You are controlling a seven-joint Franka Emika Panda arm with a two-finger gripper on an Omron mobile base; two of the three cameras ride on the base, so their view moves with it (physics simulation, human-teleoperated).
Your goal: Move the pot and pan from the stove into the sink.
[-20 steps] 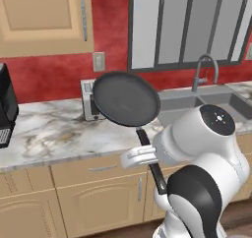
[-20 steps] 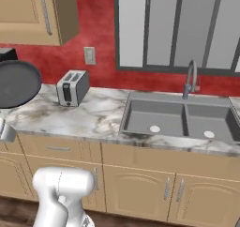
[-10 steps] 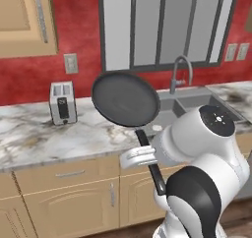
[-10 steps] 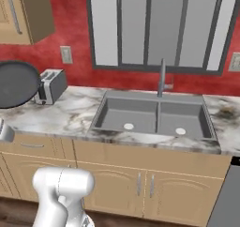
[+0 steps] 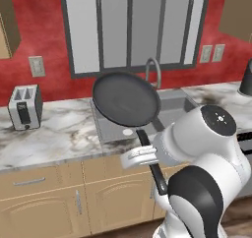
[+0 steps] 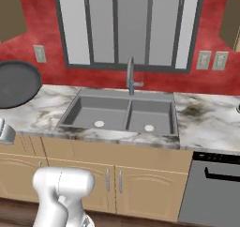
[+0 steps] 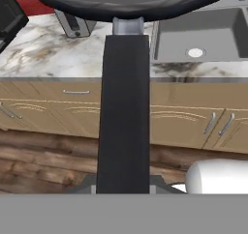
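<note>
Pincer: the gripper (image 5: pixel 147 152) sits at the end of the white arm, in front of the cabinets and below counter height in the left base view; its jaws are drawn in tight around the pan's long black handle.

Held thing: the pan (image 5: pixel 126 100), dark and round, rises up and away from the pincer, tilted so its inside faces the left base camera. The bowl stands above and to the left of the grip, while the handle runs down past the grip toward the arm's dark joint.

Pan, other views: in the right base view the pan (image 6: pixel 14 84) shows as a dark disc at the left edge, above the counter. In the hand view the pan (image 7: pixel 125 112) has its handle running straight up the middle from the pincer to the rim at the top.

Sink: the sink (image 6: pixel 123 112) is a grey double basin with a curved faucet (image 6: pixel 131 76), set in the marbled counter (image 6: pixel 206 120). In the left base view the sink (image 5: pixel 170 109) lies beyond the pincer, partly hidden behind the pan. In the hand view the sink (image 7: pixel 198 35) is ahead and to the right of the handle.

Beside: a toaster (image 5: pixel 23 106) stands on the counter well to the left of the pincer.

Below: light wood cabinets (image 6: pixel 136 186) run under the counter, level with the pincer.
</note>
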